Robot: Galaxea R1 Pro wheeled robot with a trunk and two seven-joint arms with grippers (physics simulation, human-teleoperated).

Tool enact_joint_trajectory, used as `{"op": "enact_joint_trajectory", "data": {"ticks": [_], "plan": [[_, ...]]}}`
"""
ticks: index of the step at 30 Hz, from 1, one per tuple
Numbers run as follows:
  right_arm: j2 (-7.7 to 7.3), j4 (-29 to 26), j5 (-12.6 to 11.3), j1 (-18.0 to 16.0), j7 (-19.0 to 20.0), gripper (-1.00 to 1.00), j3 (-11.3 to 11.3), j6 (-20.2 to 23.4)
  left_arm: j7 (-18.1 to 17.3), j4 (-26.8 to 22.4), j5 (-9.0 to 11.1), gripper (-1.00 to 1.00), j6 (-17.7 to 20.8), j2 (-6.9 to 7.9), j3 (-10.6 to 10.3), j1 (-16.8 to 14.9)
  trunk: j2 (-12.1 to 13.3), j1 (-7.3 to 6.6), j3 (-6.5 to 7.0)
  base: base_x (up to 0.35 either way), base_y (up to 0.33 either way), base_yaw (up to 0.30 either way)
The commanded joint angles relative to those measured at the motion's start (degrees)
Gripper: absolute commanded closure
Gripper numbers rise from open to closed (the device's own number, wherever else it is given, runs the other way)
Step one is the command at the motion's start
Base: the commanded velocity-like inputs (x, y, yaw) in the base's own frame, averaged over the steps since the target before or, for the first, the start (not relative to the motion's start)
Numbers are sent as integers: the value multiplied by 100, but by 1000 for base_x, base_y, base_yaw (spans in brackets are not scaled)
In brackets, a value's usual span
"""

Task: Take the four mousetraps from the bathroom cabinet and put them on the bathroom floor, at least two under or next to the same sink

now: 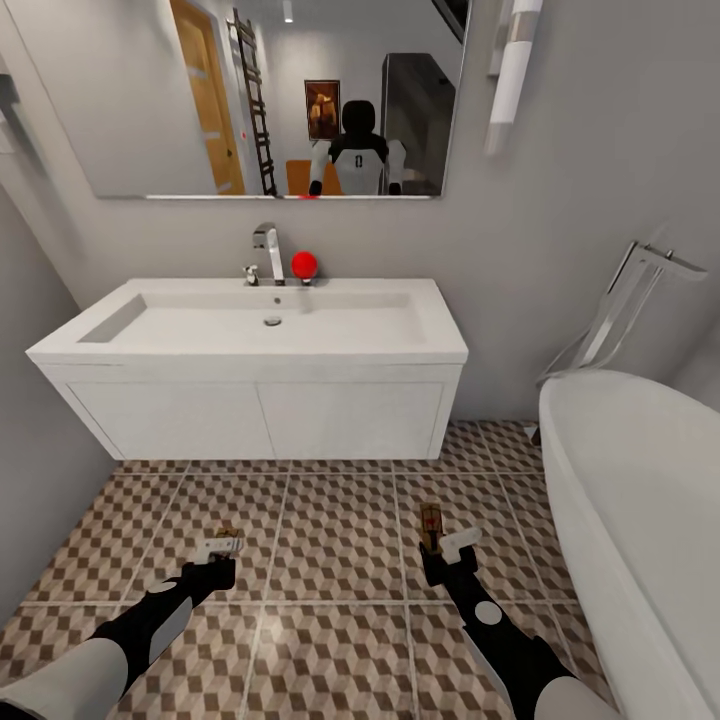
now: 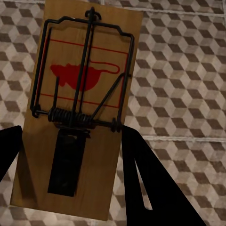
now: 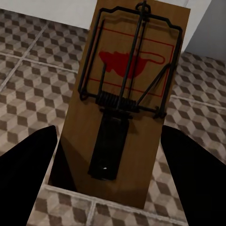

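Two mousetraps, each between closed jaws.

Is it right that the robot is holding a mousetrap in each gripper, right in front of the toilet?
Not quite. Each gripper, left gripper and right gripper, does hold a mousetrap, but the head view shows the robot facing the white sink, not a toilet. A bathtub stands to its right.

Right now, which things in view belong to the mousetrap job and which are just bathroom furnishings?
Part of the job:
- mousetrap in left gripper
- mousetrap in right gripper
- sink
- bathroom floor

Just standing about:
- bathtub
- mirror
- faucet
- red ball
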Motion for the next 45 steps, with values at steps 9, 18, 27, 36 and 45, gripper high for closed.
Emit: {"op": "enact_joint_trajectory", "data": {"ticks": [9, 18, 27, 36, 45], "plan": [[4, 5, -23, -5, -52, 100, 45, -3, 2, 1, 33, 100, -11, 4, -39, -3, -365, 198, -166, 0, 0, 0], [5, 5, -23, -5, -50, 100, 44, 17, 2, 1, 33, 100, -11, -28, -39, -3, -726, 396, -359, 0, 0, 0], [5, -3, -19, -5, -55, 100, 35, 18, 2, 1, 33, 100, -11, -31, -39, -5, -1087, 593, -599, 0, 0, 0], [5, -5, -15, -5, -55, 100, 35, 18, 2, 1, 33, 100, -11, -31, -39, -5, -1448, 791, -843, 0, 0, 0], [5, -28, -15, -5, -55, 100, 27, 18, 2, 1, 33, 100, -11, -31, -39, -5, -1808, 989, -1086, 0, 0, 0]]}}
